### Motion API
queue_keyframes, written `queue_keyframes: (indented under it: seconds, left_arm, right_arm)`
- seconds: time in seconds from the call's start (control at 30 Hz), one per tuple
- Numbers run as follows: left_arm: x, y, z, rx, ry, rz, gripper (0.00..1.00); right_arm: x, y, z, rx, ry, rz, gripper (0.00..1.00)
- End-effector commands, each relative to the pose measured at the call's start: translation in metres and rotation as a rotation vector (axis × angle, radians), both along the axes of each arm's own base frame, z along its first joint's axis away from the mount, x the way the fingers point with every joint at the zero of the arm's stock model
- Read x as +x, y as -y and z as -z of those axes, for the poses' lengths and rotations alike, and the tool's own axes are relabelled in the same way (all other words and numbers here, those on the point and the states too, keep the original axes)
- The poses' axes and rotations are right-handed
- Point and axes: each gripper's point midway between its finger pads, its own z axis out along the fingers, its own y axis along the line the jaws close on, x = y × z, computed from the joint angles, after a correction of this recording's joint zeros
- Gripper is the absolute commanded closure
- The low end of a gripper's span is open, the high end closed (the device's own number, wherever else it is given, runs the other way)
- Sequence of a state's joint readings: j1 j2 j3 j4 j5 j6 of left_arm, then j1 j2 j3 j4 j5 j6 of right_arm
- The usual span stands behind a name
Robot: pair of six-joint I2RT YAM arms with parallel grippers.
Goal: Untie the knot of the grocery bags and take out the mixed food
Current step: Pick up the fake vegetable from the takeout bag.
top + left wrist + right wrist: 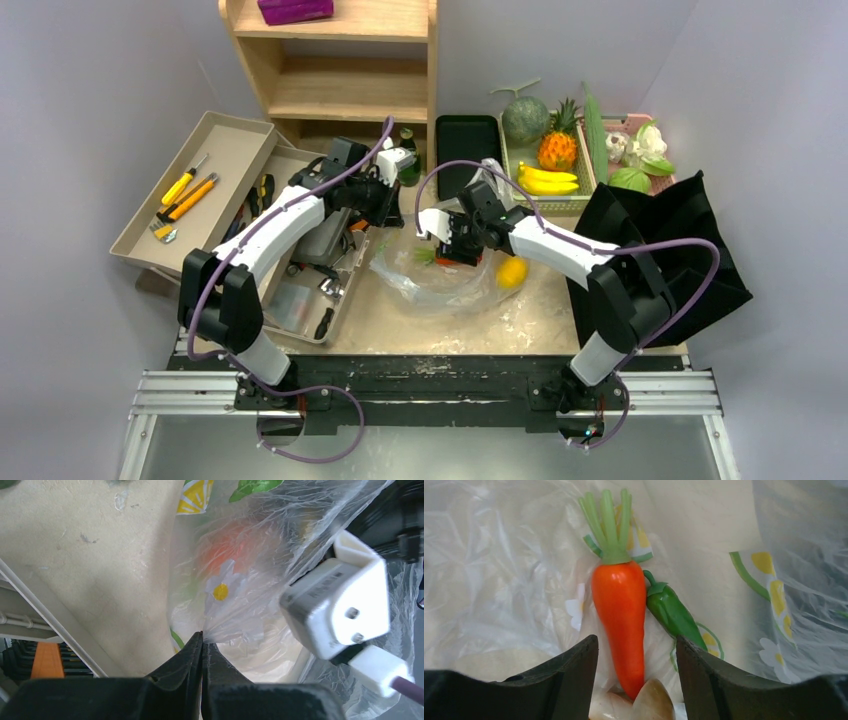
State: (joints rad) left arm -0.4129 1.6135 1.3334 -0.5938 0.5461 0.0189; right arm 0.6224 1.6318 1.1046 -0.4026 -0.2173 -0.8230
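Starting at the bottom edge of the overhead view, we log both arm bases on a black rail [430, 385]. The arms extend up-frame over the table [400, 325].

- See-through plastic bag [430, 285]: crumpled at centre frame, printed with daisies and lemon slices.
- Yellow citrus [512, 272]: at the bag's right edge. We cannot tell whether it lies inside the film.
- Right gripper [637, 642]: set in the bag's mouth, jaws apart, straddling the pointed end of a carrot [619, 610]. A sliver of gap shows on each side, so nothing is clamped.
- Green pepper [671, 612]: touching the carrot's right flank.
- Pale rounded piece at the bottom edge of the right wrist view: too close for us to identify.
- Left gripper [202, 637]: at the bag's upper left, fingers pressed together on a gathered fold of the bag's film.
- Tool case [320, 290]: clear, lower left of the bag.
- Tan trays [235, 150]: upper left, carrying yellow-handled tools [185, 190].
- Black cloth bag [660, 240]: slumped and spread at the right of the frame.
- Black tray [467, 150]: flat, above the plastic bag.
- Basket [550, 204]: right of that tray, holding melon [525, 118], pineapple [557, 148], bananas [548, 180] and cucumber [595, 130].
- Leafy greens [640, 165]: just right of the basket.
- Wooden shelf [340, 70]: top of frame, with a purple item [295, 10] on its upper board.
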Motion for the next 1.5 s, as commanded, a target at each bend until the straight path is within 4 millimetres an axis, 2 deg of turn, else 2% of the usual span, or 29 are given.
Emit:
queue_keyframes:
  seconds: [0.0,0.2,0.37,0.47,0.57,0.67,0.77,0.97,1.07,1.17,1.23,1.27,1.33,1.4,1.47]
  left_arm:
    - [-0.004,0.000,-0.019,-0.023,0.045,0.012,1.00]
    - [-0.003,0.000,-0.022,-0.020,0.055,0.015,1.00]
    - [-0.002,0.000,-0.021,-0.020,0.053,0.019,1.00]
    - [-0.002,0.001,-0.021,-0.019,0.054,0.023,1.00]
    - [-0.001,0.001,-0.022,-0.016,0.058,0.030,1.00]
    - [-0.001,0.001,-0.022,-0.014,0.061,0.033,1.00]
    - [-0.001,0.000,-0.022,-0.012,0.061,0.034,1.00]
    - [-0.002,0.000,-0.020,-0.012,0.060,0.034,1.00]
    - [-0.001,0.001,-0.020,-0.013,0.062,0.035,1.00]
    - [0.000,0.001,-0.020,-0.012,0.064,0.036,1.00]
    - [0.000,0.001,-0.020,-0.013,0.063,0.038,1.00]
    - [0.000,0.001,-0.020,-0.014,0.063,0.038,1.00]
    - [0.000,0.002,-0.021,-0.016,0.061,0.040,1.00]
    - [0.000,0.002,-0.021,-0.016,0.063,0.041,1.00]
    - [0.001,0.003,-0.021,-0.018,0.062,0.043,1.00]
  right_arm:
    - [0.013,-0.002,0.005,0.005,0.040,0.020,0.42]
    - [0.001,-0.001,0.034,-0.020,-0.046,0.007,0.38]
    - [-0.005,0.005,0.056,-0.060,-0.099,-0.001,0.45]
    - [-0.018,0.005,0.057,-0.058,-0.154,-0.039,0.51]
    - [-0.033,0.003,0.044,-0.031,-0.194,-0.085,0.64]
    - [-0.036,-0.004,0.011,0.039,-0.186,-0.098,0.81]
    - [-0.033,-0.013,-0.038,0.162,-0.139,-0.090,0.88]
    - [-0.023,-0.016,-0.122,0.392,-0.044,-0.036,0.96]
    - [-0.023,-0.015,-0.164,0.545,-0.017,-0.032,1.00]
    - [-0.025,-0.017,-0.219,0.730,0.014,-0.023,1.00]
    - [-0.015,-0.018,-0.255,0.827,0.047,0.029,1.00]
    - [-0.006,-0.016,-0.271,0.868,0.052,0.079,1.00]
    - [0.028,-0.002,-0.296,0.927,0.086,0.236,1.00]
    - [0.077,0.028,-0.311,0.956,0.141,0.446,1.00]
    - [0.128,0.069,-0.326,0.939,0.230,0.646,1.00]
